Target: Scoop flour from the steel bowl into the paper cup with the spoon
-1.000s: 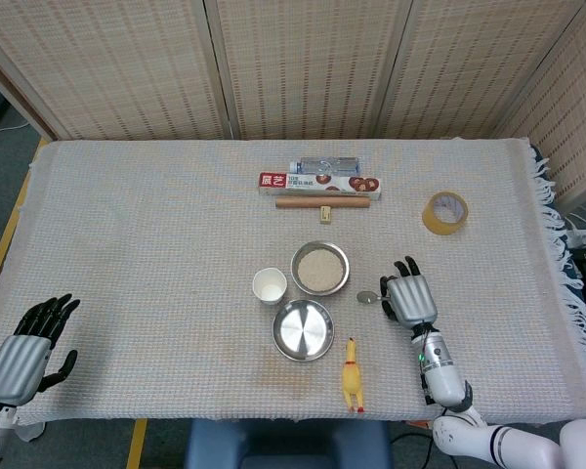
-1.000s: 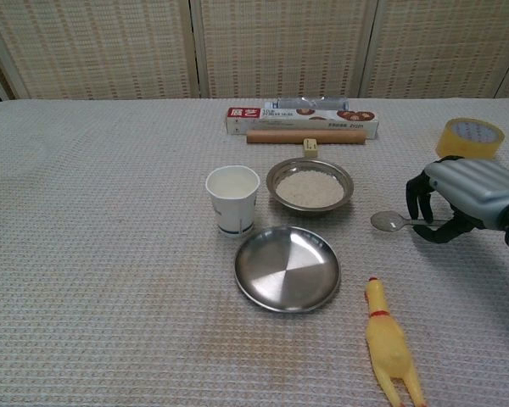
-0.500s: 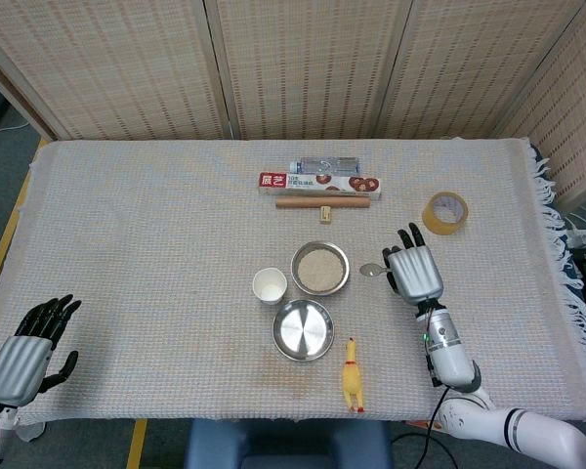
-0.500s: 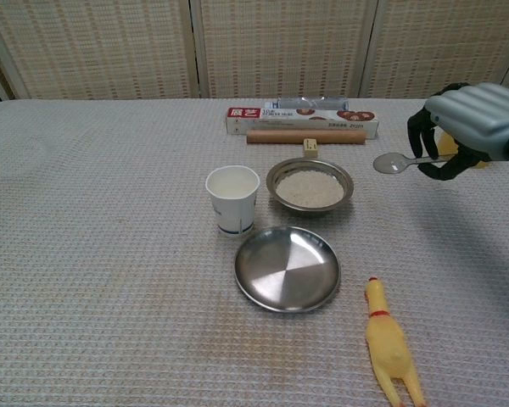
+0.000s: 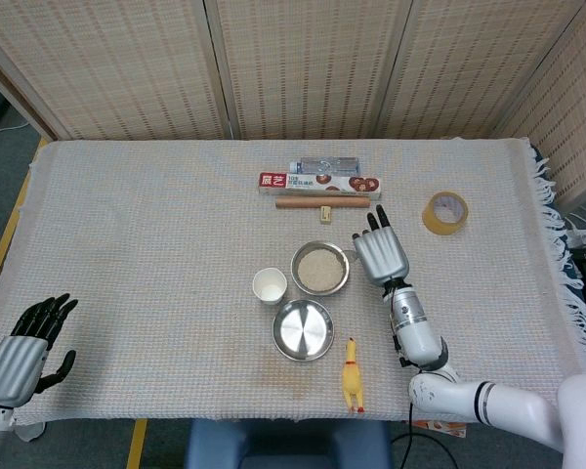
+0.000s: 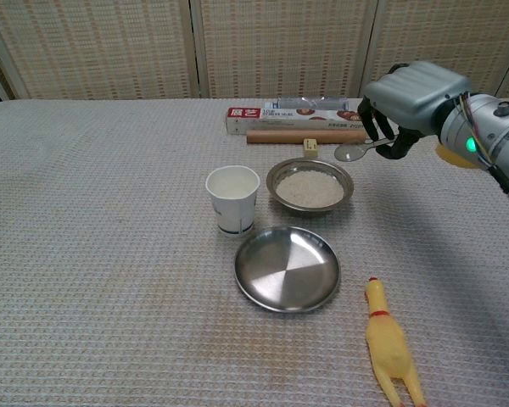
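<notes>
Holding spoon [image 6: 354,151] aloft | right hand [image 6: 411,95] (fingers [image 6: 378,129] curled, seemingly) | beside steel bowl [image 6: 310,185]

right hand [image 5: 381,256] just beside steel bowl [image 5: 319,269] (flour inside), paper cup [image 5: 269,286] left of it, left hand [image 5: 24,348] at table corner

Glossy steel bowl [image 6: 310,186], white paper cup [image 6: 232,198], rough woven tablecloth [image 6: 102,254].
</notes>
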Tool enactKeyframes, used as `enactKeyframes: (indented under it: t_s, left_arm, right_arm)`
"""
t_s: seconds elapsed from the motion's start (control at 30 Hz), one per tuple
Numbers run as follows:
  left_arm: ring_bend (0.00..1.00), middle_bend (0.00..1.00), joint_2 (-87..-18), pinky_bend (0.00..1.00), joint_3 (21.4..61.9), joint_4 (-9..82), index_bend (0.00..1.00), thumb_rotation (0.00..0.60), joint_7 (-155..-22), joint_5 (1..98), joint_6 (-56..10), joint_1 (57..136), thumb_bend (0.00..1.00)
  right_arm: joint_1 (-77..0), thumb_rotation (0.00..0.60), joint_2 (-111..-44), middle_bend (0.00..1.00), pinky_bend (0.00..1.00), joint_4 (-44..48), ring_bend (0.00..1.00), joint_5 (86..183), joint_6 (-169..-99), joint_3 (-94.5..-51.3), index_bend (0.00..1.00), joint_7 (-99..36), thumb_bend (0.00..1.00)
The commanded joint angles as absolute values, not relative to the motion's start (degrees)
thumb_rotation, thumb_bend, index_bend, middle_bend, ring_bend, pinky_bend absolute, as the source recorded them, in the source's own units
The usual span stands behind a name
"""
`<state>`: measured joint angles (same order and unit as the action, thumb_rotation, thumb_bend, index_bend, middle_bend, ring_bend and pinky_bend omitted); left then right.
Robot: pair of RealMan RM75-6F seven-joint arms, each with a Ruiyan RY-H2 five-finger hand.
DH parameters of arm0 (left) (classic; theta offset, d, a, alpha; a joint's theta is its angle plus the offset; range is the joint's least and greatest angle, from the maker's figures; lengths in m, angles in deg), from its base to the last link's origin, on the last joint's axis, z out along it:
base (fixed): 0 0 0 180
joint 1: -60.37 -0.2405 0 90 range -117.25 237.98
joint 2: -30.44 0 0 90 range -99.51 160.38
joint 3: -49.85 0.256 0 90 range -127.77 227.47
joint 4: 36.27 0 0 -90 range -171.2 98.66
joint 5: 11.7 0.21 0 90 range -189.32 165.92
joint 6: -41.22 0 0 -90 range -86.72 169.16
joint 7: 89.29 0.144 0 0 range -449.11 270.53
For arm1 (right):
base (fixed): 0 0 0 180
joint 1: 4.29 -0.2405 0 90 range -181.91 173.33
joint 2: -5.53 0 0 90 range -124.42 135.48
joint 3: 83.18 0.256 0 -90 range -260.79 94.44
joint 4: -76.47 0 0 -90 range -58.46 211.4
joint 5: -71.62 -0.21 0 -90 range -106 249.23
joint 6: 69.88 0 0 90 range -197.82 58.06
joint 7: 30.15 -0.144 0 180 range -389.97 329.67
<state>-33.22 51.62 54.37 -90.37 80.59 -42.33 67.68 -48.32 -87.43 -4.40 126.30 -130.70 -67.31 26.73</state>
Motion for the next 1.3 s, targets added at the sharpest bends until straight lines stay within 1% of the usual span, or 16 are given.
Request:
enactKeyframes:
  t_s: [0.03, 0.3, 0.73, 1.07, 1.3]
  left_arm:
    - [0.0, 0.0, -33.2, 0.09, 51.6, 54.3, 0.0, 0.6, -90.4, 80.5, -42.4, 67.6, 0.44]
    - [0.0, 0.0, -33.3, 0.09, 51.7, 54.5, 0.0, 0.6, -89.8, 80.5, -42.0, 67.7, 0.44]
    - [0.0, 0.0, -33.0, 0.09, 51.8, 54.7, 0.0, 0.6, -90.1, 80.6, -41.6, 67.9, 0.44]
    - [0.0, 0.0, -33.2, 0.09, 52.0, 55.0, 0.0, 0.6, -89.4, 80.8, -41.5, 67.9, 0.44]
    - [0.0, 0.0, -33.1, 0.09, 52.0, 55.0, 0.0, 0.6, -89.5, 80.7, -41.7, 67.8, 0.44]
  right_arm:
    - [-50.5, 0.6, -89.0, 0.58, 0.1, -3.0, 0.15, 124.0, -130.5, -68.0, 0.88, 30.1, 0.35]
    - [-53.2, 0.6, -91.7, 0.58, 0.1, -0.8, 0.15, 121.1, -131.7, -69.7, 0.88, 35.4, 0.35]
    - [-55.9, 0.6, -96.5, 0.58, 0.1, 3.3, 0.15, 116.7, -132.8, -70.3, 0.88, 38.8, 0.35]
    - [-57.2, 0.6, -98.2, 0.58, 0.1, 4.0, 0.15, 114.4, -131.7, -69.9, 0.88, 37.3, 0.35]
    - [-57.0, 0.6, -98.5, 0.58, 0.1, 3.5, 0.16, 113.4, -130.9, -68.5, 0.88, 32.2, 0.35]
